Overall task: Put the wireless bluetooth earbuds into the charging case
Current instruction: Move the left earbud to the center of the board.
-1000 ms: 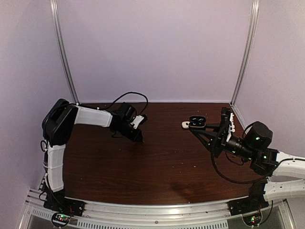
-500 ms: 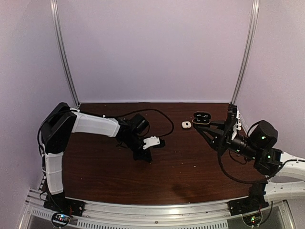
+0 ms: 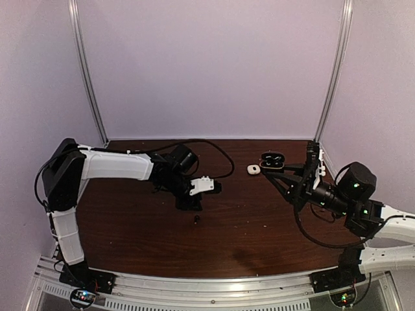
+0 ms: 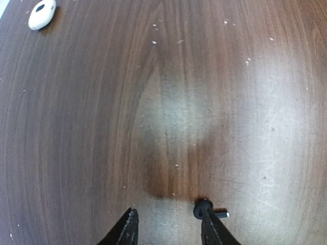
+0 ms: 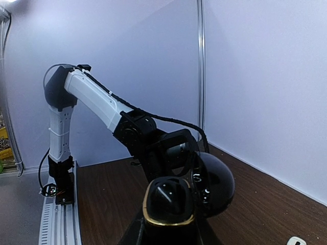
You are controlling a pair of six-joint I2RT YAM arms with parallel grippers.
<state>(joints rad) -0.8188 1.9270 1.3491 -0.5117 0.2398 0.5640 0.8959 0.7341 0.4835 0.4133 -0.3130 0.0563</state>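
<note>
One black earbud (image 4: 203,208) lies on the counter (image 4: 194,102) at the tip of one finger of the left claw (image 4: 168,218), not centred in the gap; that claw is spread and holds nothing. To grasp it well, the left claw should shift sideways until the black earbud sits midway between the fingers, then close gently; so small and round a thing likely squirts out. The right claw (image 3: 275,170) pinches the open charging case (image 5: 168,201) at the far right, well apart.

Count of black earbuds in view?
1: small rounded black earbud on the dark wooden table, by the left gripper. Others may hide in the glossy black charging case.
</note>
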